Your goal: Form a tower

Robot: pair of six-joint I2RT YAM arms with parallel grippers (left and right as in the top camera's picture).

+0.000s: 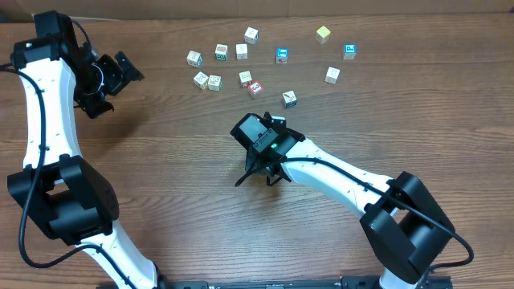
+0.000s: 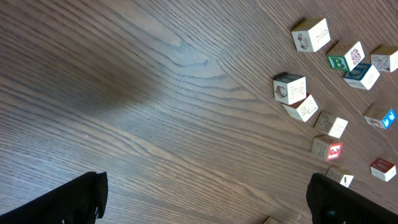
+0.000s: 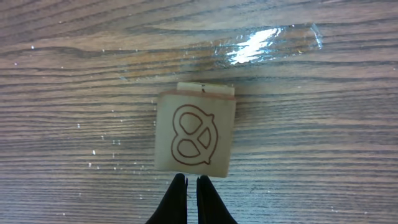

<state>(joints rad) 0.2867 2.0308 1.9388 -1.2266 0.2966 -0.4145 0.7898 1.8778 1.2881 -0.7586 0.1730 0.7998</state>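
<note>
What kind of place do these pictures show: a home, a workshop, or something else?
Probably a robotics test bench; no room is visible. Signs: a wood-grain table, a white left arm and right arm reaching over it, and small printed wooden cubes scattered on it.

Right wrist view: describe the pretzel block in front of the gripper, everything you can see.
The pretzel block is a pale wooden cube, its facing side printed with a brown outline pretzel. It sits nearly square to the camera against the wood-grain table. A pale, red-edged strip peeks past its far edge, perhaps another block beneath. The right gripper, shut, points at its near edge without holding it; contact unclear.
</note>
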